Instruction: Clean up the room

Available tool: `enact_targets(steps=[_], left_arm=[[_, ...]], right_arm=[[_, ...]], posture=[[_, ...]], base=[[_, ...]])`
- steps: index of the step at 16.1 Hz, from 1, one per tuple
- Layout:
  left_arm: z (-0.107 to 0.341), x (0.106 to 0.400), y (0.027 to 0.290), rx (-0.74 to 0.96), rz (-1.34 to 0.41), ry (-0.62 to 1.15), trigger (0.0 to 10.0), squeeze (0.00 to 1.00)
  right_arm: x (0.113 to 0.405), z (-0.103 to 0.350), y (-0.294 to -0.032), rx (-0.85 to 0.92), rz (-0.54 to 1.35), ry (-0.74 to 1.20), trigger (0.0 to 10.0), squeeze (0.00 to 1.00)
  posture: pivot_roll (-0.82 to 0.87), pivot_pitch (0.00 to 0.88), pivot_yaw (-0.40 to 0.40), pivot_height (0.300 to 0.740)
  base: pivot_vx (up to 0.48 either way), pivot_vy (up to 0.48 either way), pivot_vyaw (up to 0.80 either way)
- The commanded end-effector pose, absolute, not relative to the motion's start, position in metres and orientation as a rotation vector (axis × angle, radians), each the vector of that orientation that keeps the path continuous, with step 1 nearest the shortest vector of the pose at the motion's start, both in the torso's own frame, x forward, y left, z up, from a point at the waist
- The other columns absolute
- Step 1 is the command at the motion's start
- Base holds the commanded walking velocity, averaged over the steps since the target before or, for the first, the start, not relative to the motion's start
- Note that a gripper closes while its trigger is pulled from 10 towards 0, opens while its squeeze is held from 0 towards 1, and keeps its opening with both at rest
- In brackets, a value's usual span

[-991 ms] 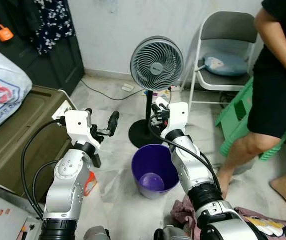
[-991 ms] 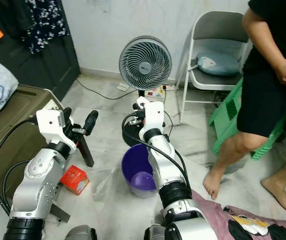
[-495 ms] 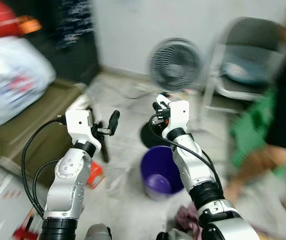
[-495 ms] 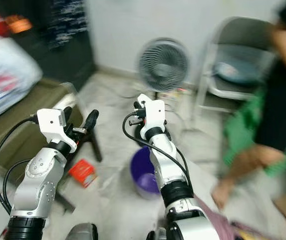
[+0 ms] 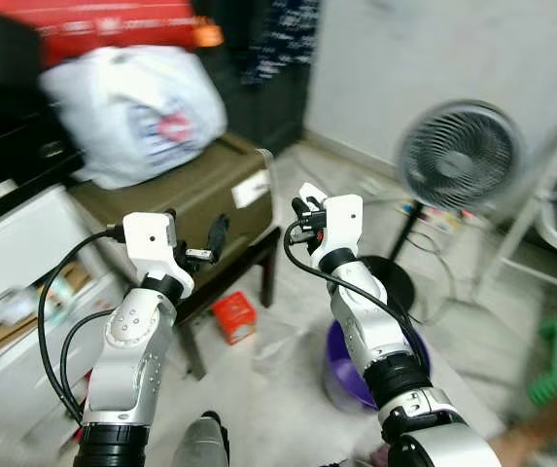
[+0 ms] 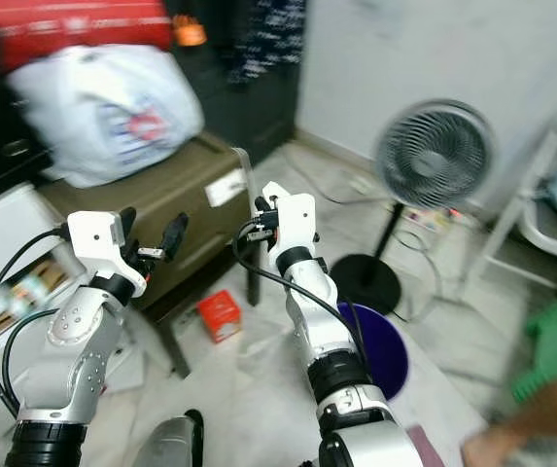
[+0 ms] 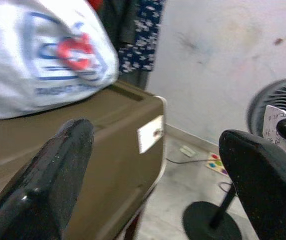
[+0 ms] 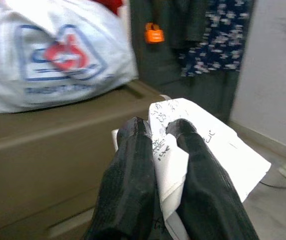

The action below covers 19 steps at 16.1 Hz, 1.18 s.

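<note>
As our head view has swung leftward within the last second, we now face a different part of the room. Nearest, our right gripper [image 8: 157, 145] is clenched on a crumpled sheet of paper [image 8: 202, 145], held raised at chest height. Our left gripper [image 7: 152, 165] is spread wide and holds nothing. Below and behind the right arm, the purple bucket [image 5: 351, 375] now sits low at the right, and a red box [image 5: 233, 316] lies on the floor. Beyond stand the olive trunk [image 5: 195, 190] bearing a white bag [image 5: 137, 107], and the fan [image 5: 458, 156]. We judge the paper still awaits disposal, the turn carrying it away from the bucket.
</note>
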<state>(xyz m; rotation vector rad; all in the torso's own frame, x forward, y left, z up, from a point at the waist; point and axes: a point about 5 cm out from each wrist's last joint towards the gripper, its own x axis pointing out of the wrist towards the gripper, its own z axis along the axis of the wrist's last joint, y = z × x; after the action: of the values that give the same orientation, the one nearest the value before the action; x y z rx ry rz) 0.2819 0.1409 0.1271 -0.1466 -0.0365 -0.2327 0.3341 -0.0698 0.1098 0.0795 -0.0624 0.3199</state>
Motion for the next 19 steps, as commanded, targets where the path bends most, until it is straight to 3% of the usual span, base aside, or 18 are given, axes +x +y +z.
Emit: enact_targets(steps=[1, 4, 15, 19], left_arm=[[0.127, 0.284, 0.140, -0.135, -0.234, -0.033, 10.0, 0.00], [0.127, 0.284, 0.140, -0.134, -0.234, -0.035, 10.0, 0.00], [0.132, 0.286, 0.136, -0.127, -0.259, -0.059, 10.0, 0.00], [0.131, 0.284, 0.135, -0.127, -0.274, -0.060, 10.0, 0.00]], right_arm=[[0.337, 0.114, -0.070, 0.080, 0.318, -0.080, 10.0, 0.00], [0.338, 0.115, -0.072, 0.079, 0.313, -0.083, 10.0, 0.00], [0.341, 0.116, -0.078, 0.098, 0.267, -0.086, 10.0, 0.00], [0.336, 0.113, -0.087, 0.099, 0.234, -0.066, 10.0, 0.00]], posture=[[0.04, 0.005, -0.010, 0.740], [0.04, 0.001, -0.009, 0.740], [0.04, 0.000, -0.002, 0.740], [0.04, 0.000, -0.002, 0.740]], base=[[0.000, 0.000, 0.80], [0.000, 0.000, 0.80], [0.000, 0.000, 0.00], [0.000, 0.000, -0.72]])
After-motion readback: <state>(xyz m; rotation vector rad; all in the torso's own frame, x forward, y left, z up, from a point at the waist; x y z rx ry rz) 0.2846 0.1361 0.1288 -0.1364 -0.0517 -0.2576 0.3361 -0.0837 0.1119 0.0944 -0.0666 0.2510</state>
